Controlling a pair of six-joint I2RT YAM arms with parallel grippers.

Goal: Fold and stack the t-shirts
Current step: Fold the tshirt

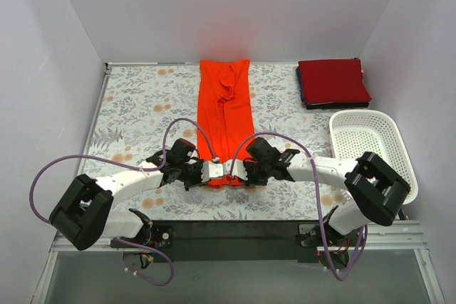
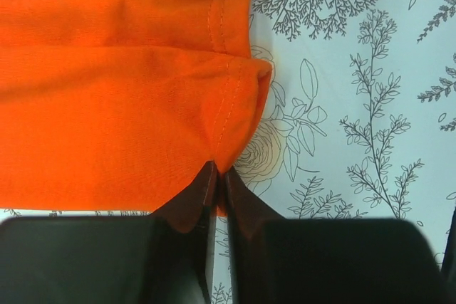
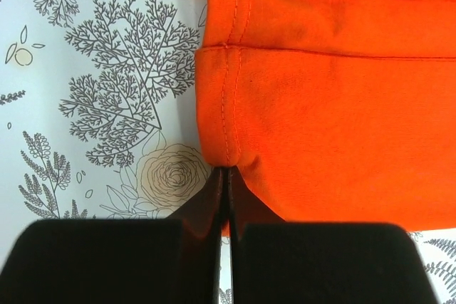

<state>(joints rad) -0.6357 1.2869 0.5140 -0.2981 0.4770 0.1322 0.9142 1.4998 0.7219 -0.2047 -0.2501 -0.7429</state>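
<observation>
An orange-red t-shirt (image 1: 224, 115), folded into a long narrow strip, lies down the middle of a floral cloth (image 1: 142, 105). Your left gripper (image 2: 216, 169) and right gripper (image 3: 226, 172) are each pinched tight on a near hem corner. The cotton looks light, soft and limp, so it will likely sag between the grips; the stitched corners give the firmest hold. A folded crimson shirt (image 1: 333, 81) sits at the far right, beside a white basket (image 1: 363, 113).

Likely lab test booth: bare white partition walls (image 1: 228, 5) enclosing floral-clothed table (image 1: 142, 97).
</observation>
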